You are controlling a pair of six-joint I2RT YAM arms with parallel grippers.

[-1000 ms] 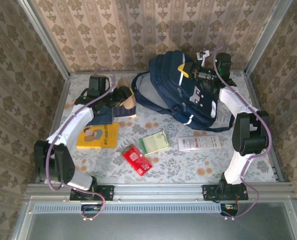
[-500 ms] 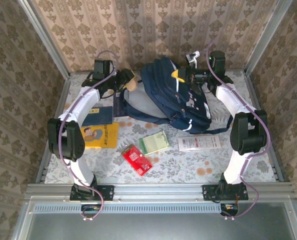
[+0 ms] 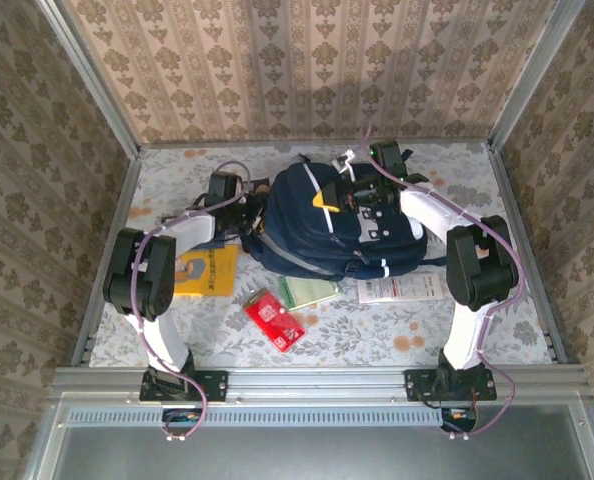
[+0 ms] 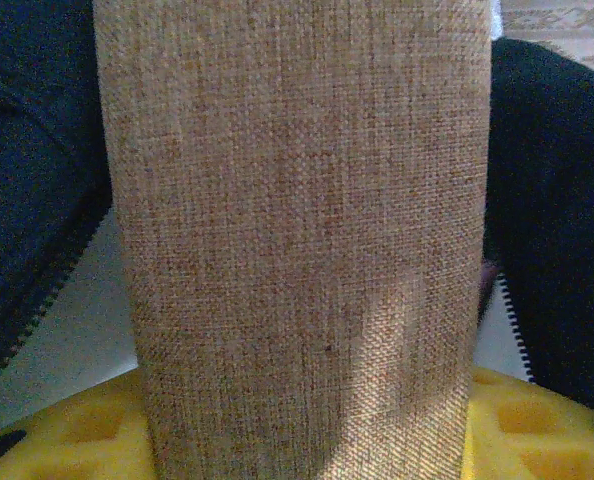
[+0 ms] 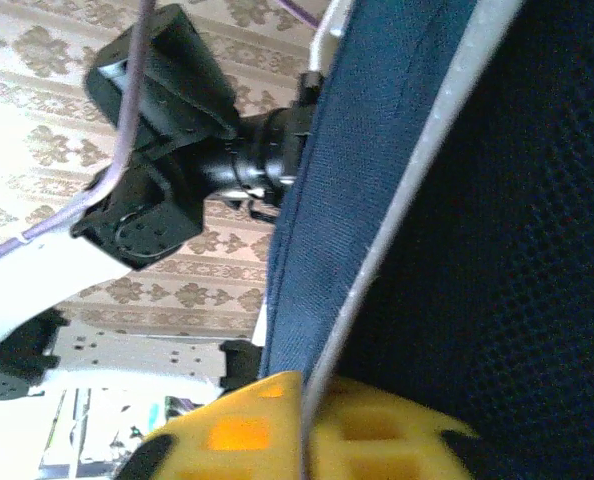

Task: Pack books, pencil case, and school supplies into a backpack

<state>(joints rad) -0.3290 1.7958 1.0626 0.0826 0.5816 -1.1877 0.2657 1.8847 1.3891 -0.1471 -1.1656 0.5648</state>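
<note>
Fig.: backpack [image 3: 337, 228] lies mid-table, btwn both arms. L gripper [image 3: 252, 212], at its left flank, clamps a tan woven pencil case [image 4: 297, 240] (jaws about half-wide). R gripper [image 3: 333, 197] sits at the backpack's top w/ fabric pinched between both fingers.

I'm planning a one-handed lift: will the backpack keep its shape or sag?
Likely floppy: the backpack is soft fabric lying slumped on the table. Gripped at one edge, it would probably sag and fold. Being bulky, it may drag the green pad at its edge.
</note>
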